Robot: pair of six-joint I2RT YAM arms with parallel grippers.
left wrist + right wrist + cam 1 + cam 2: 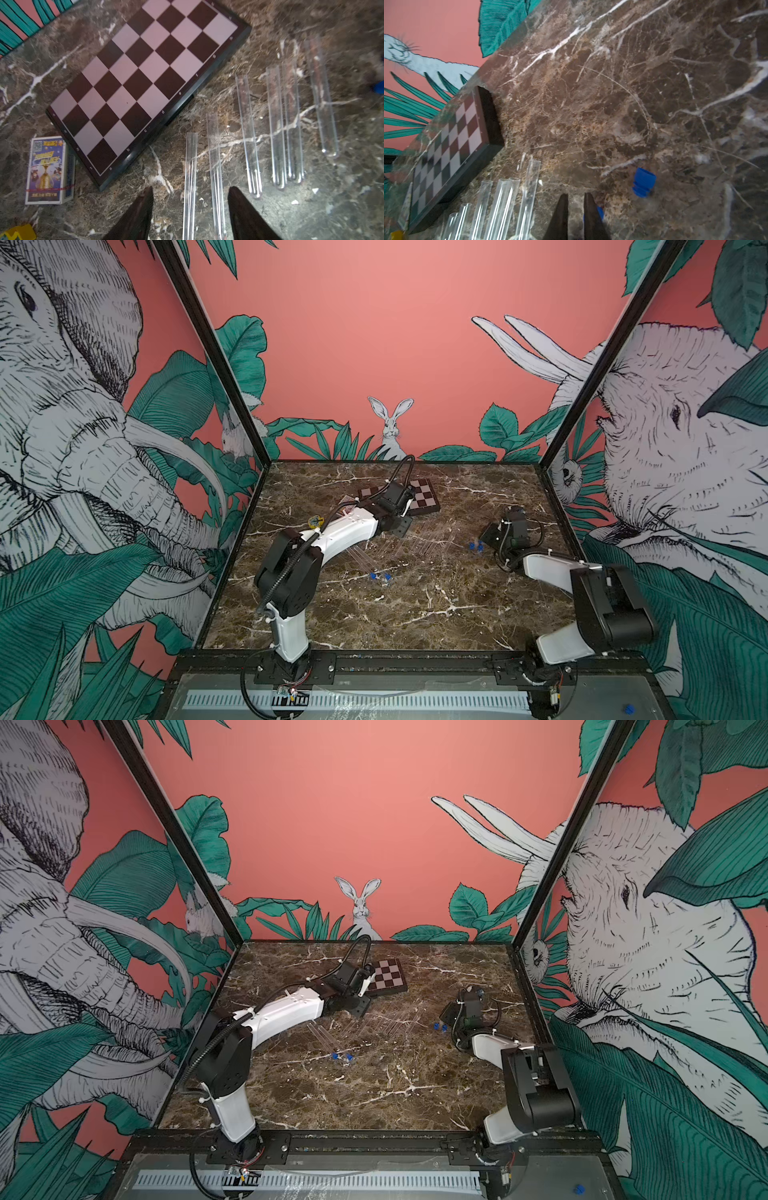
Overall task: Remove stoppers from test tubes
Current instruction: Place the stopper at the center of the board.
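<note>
Top view, table [415, 614]: brown marble slab, white veins
chessboard [145, 79]: flat, checkered, dark frame
test tubes [249, 135]: clear, round-ended, lying mid-table
left jaws: apart, straddling two tubes
right jaws: close together; cannot tell if clamping
stoppers [643, 182]: blue stepped plugs beside right jaws

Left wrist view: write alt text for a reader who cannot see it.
The left gripper has its two dark fingers open over two clear test tubes lying side by side on a brown marble table. Four more lie alongside, near a chessboard and a small card box.
</note>
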